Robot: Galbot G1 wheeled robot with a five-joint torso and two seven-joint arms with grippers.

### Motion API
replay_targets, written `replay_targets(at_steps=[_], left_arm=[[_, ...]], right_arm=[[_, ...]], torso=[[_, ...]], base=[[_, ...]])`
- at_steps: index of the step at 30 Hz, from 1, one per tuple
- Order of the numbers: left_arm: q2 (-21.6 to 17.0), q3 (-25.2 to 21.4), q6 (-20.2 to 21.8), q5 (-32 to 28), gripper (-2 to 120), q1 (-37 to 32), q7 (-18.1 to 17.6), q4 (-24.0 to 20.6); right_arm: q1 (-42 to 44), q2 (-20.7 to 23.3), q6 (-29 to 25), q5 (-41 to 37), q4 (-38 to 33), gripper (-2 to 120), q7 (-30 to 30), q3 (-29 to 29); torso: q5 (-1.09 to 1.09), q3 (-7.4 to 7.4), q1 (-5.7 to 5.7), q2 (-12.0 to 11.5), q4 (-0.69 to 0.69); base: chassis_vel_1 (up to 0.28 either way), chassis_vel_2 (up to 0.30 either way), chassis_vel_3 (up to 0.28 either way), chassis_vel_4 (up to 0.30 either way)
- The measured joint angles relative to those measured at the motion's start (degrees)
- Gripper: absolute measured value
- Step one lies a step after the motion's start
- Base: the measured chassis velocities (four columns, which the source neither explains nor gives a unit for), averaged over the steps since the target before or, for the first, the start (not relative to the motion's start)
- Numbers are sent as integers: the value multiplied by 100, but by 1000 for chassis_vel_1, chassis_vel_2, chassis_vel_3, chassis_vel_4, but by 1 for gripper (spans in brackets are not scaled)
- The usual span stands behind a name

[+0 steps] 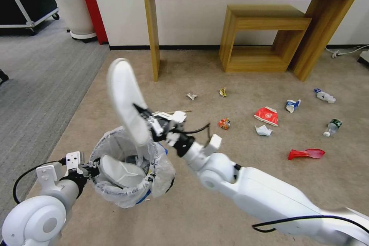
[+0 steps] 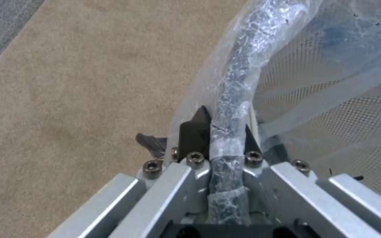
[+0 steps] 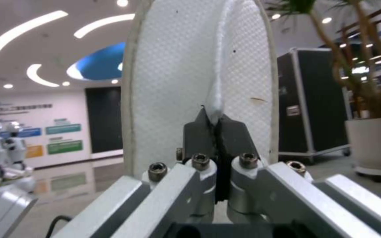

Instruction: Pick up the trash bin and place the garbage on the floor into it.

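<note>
slipper (image 1: 125, 100) above trash bin (image 1: 115, 194) rim

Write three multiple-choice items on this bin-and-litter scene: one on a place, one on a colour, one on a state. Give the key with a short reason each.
1. Where is the slipper that the right gripper holds?
A. flat on the carpet
B. raised over the trash bin
C. on the wooden shelf

2. What colour is the flattened bottle lying nearest the right arm?
A. red
B. green
C. black

3. How does the left gripper stand?
A. open, away from the bin
B. shut on a bottle
C. shut on the trash bin's bagged rim

Key: 1 B, the head view shows the slipper standing up above the bin's mouth, where a second slipper already lies. 2 A, it is plainly red against the tan carpet. 3 C, the left wrist view shows the fingers clamped on the plastic-wrapped rim.
</note>
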State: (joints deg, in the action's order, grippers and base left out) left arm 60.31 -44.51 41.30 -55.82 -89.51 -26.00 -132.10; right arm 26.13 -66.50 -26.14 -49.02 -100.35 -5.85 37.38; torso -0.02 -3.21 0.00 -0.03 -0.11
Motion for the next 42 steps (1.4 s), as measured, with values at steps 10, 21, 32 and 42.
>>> replay_targets(at_steps=[10, 21, 32, 42], left_arm=[[9, -45, -2, -32, 0, -12, -2, -44], [36, -75, -33, -34, 0, -28, 5, -54], [35, -149, -56, -39, 0, -114, 11, -115], [35, -195, -59, -28, 0, -160, 21, -144]], right_arm=[[-190, -304, -106, 173, 764, 0, -183, 511], [-74, -269, -159, 482, 1141, 0, -213, 693], [121, -1, -100, 938, 1265, 18, -100, 656], [230, 256, -69, 1016, 1061, 52, -30, 564]], torso=[[0, 0, 0, 0, -1], [1, 0, 0, 0, -1], [1, 0, 0, 0, -2], [1, 0, 0, 0, -1]], base=[[0, 0, 0, 0], [0, 0, 0, 0], [0, 0, 0, 0], [0, 0, 0, 0]])
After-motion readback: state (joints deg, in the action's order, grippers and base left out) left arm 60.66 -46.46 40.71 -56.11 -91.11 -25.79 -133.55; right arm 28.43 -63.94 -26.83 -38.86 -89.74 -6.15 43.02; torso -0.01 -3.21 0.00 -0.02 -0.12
